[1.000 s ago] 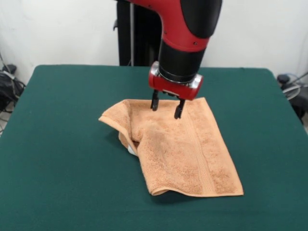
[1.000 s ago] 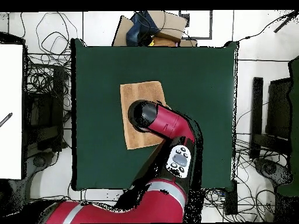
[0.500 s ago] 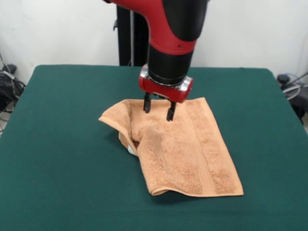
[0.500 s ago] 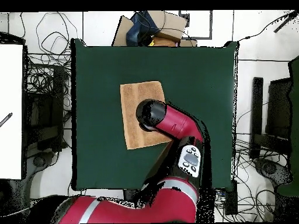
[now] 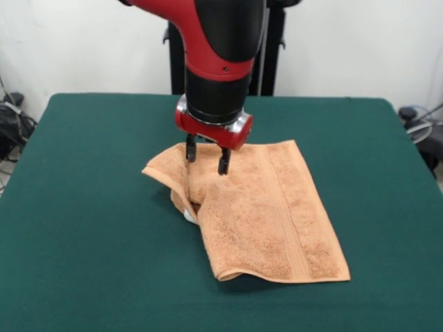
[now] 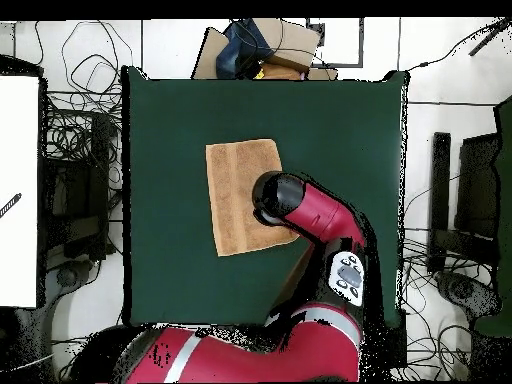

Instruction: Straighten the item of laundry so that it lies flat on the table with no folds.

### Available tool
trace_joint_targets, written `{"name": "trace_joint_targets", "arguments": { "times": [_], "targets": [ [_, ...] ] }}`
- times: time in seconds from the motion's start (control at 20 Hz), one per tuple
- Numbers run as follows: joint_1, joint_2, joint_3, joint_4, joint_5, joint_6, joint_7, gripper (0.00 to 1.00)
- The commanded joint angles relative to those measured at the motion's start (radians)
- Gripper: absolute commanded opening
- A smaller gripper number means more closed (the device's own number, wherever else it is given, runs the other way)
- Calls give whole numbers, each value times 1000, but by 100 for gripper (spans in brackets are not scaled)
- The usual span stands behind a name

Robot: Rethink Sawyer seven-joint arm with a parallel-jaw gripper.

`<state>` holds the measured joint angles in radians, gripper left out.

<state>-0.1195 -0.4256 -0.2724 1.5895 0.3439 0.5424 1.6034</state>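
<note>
The item of laundry [image 5: 266, 214] is a light orange-tan terry towel lying near the middle of the dark green table [image 5: 90, 207]. Its left part is folded over into a raised bunch [image 5: 173, 176], and a woven band runs down its right half. In the overhead view the towel [image 6: 235, 195] shows as a tall rectangle, partly covered by the arm. My gripper [image 5: 205, 157] hangs open just above the towel's far left portion, beside the bunched fold, with nothing between its fingers. The arm hides the gripper in the overhead view.
Bare green felt surrounds the towel on all sides. Cables [image 6: 80, 130], boxes [image 6: 265, 45] and equipment lie on the floor beyond the table's edges. A white panel [image 6: 18, 190] stands at the left of the overhead view.
My gripper has moved left in the front view along the towel's far edge, from over the band toward the bunched fold. It stays open. The towel has not moved.
</note>
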Motion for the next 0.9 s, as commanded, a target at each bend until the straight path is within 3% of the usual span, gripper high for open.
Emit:
{"name": "trace_joint_targets", "arguments": {
  "times": [0.05,0.7,0.9],
  "targets": [
    [-21,-12,146,13,-28,-45,87,100],
    [-33,13,135,-56,-32,3,80,100],
    [-75,21,149,-64,-51,-2,32,100]
  ]
}}
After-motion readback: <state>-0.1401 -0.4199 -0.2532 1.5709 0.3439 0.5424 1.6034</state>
